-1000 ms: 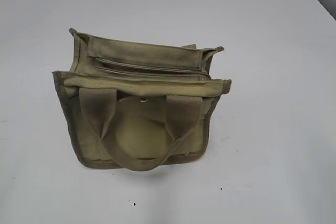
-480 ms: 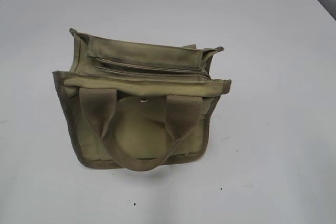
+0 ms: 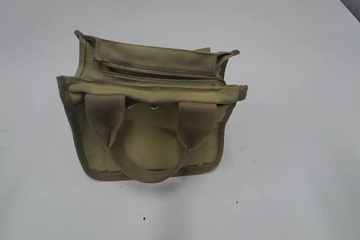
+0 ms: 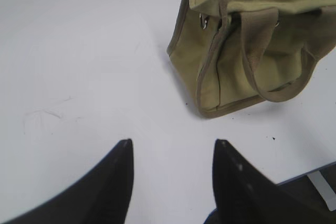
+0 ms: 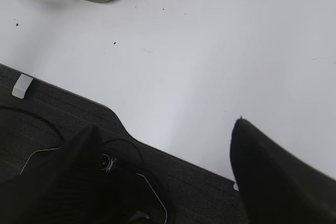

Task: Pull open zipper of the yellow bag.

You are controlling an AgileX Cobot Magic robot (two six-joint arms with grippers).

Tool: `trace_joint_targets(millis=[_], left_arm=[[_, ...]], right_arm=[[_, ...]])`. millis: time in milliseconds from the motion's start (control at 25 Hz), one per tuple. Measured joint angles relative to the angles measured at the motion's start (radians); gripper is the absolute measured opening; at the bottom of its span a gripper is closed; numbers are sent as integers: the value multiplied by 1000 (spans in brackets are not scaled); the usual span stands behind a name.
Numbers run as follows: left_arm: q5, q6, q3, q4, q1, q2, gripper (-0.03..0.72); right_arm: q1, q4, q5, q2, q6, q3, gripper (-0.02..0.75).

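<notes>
A white table (image 3: 292, 54) fills the scene, and the yellow bag (image 3: 149, 111) stands upright near its middle, the landmark for everything else. The bag's top is closed, so nothing inside it shows. One wide handle hangs down over the bag's near face, framing a small metal snap (image 3: 154, 105) just under the top edge. Along the top of the bag runs the zipper (image 3: 163, 74), a straight line from side to side; its pull tab is too small to pick out. The left gripper (image 4: 173, 148) hovers over bare table well apart from the bag, fingers spread, holding nothing. The right gripper (image 5: 165, 129) sits by the table's near edge, farther from the bag, fingers wide apart and empty.
</notes>
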Motion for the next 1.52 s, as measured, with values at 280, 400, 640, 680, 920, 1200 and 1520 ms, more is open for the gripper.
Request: trace_joint_targets(millis=[280, 400, 640, 680, 920, 1200, 1520], left_arm=[[0, 0, 0, -1, 181, 0, 382], [-1, 0, 0, -1, 261, 0, 382], [0, 0, 0, -1, 277, -23, 382], [-1, 0, 0, -1, 277, -24, 382], [-1, 0, 0, -1, 277, -24, 382], [-1, 0, 0, -1, 277, -24, 382], [-1, 0, 0, -1, 277, -24, 381]], right_arm=[[-195, 2, -1, -65, 0, 0, 586], [-239, 2, -1, -139, -1, 0, 586], [-245, 33, -2, -280, -1, 0, 586], [-245, 41, -3, -299, -1, 0, 586], [-253, 53, -4, -308, -1, 1, 586], [-282, 84, -6, -308, -1, 1, 586], [-282, 102, -7, -308, -1, 1, 586]])
